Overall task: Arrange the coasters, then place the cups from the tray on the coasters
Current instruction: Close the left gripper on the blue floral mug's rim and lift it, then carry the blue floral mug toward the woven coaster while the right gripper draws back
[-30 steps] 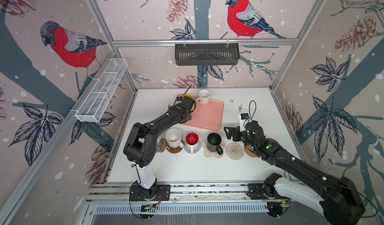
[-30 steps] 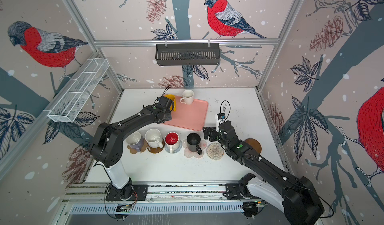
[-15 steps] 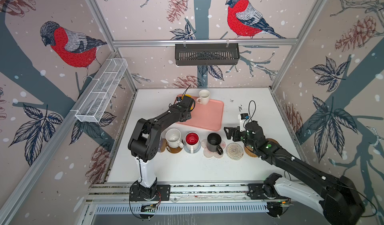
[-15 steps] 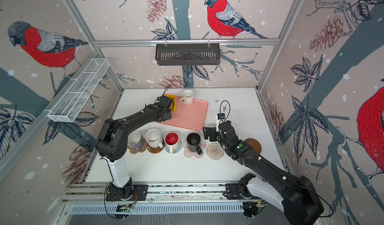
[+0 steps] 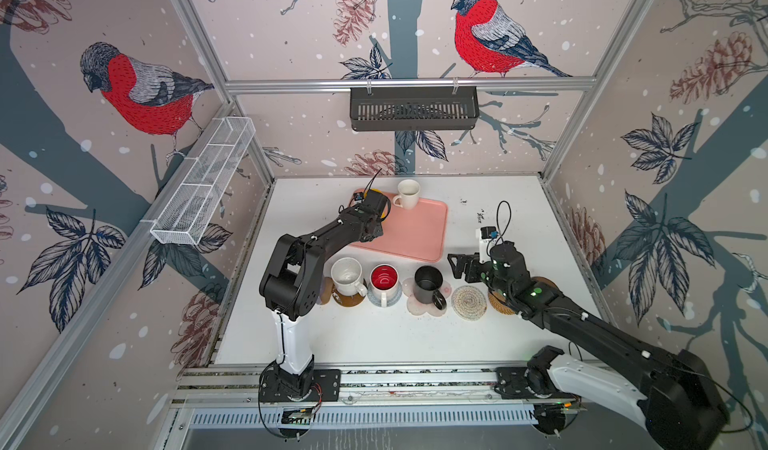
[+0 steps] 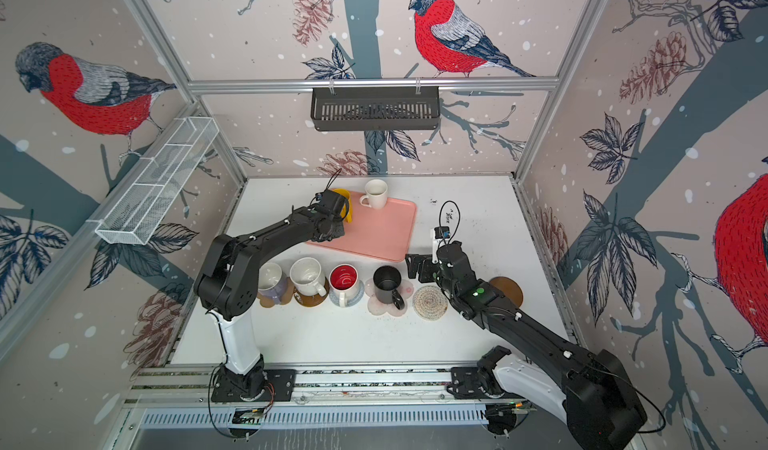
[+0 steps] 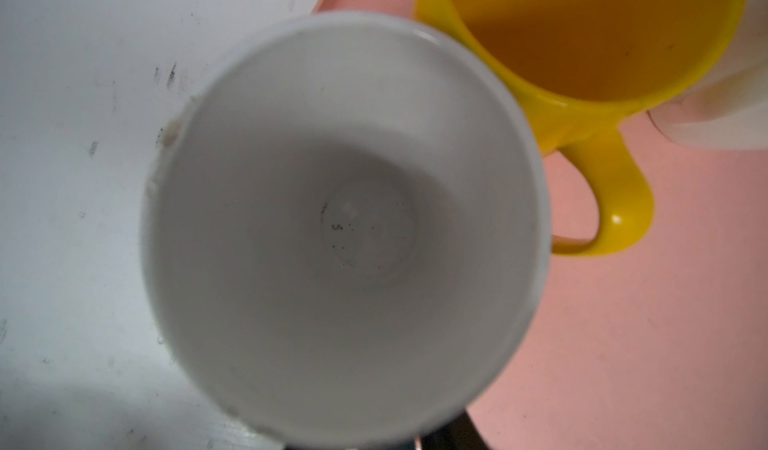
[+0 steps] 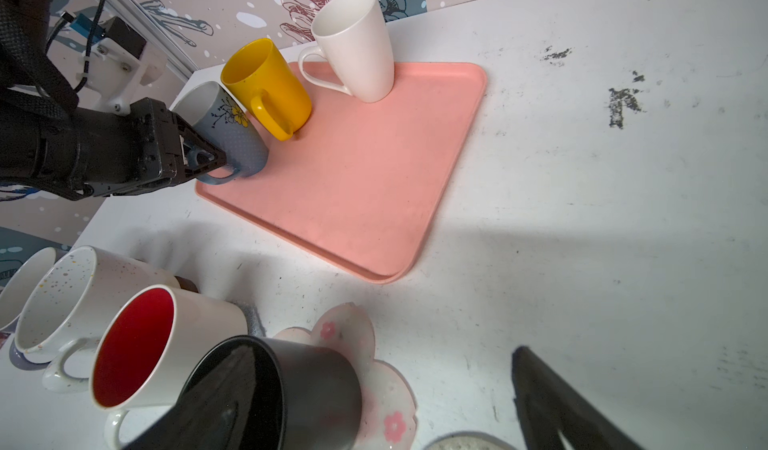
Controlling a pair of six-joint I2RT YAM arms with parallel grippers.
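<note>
Clasping grey-blue mug [image 8: 239, 146] at tray [image 8: 353, 186] edge, left claw [image 8: 208, 168]; tray middle open.

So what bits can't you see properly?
Blue-grey mug: in both top views the left arm's wrist covers it.
Left gripper, hold on the mug's handle: its own finger blocks that in the right wrist view.
Right gripper: mostly cut off by the right wrist view's edge.
Rattan coaster: partly under the right arm in a top view.
</note>
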